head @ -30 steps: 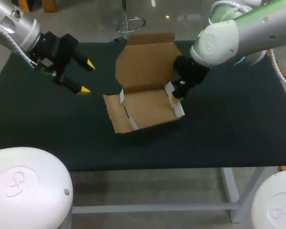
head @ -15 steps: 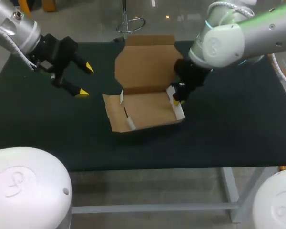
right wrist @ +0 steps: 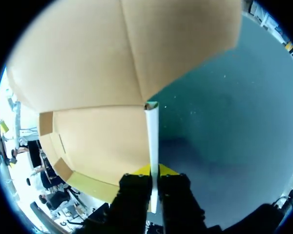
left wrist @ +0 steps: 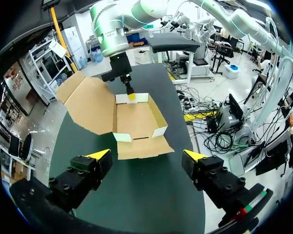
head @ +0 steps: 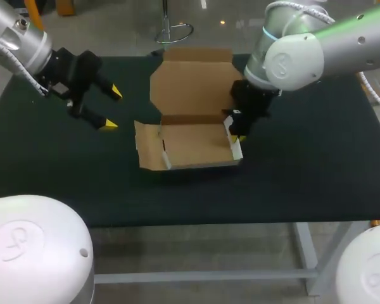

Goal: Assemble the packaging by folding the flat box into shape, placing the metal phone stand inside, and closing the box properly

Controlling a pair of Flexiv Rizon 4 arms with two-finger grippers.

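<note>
Box (head: 190,142) sits mid-surface (head: 304,164), with its lid (head: 191,82) standing up at the back. Left flap (head: 145,147) is splayed outward.

Right fingers (head: 234,137) are pinched narrow on the right side wall (right wrist: 153,141). Left fingers (head: 116,93) are spread wide and empty, well left of the box.

Step, as judged: squaring the walls. Keep the pinch steady and tuck the left flap without dragging the box.

Count: one box, two arms. No phone stand in view.
</note>
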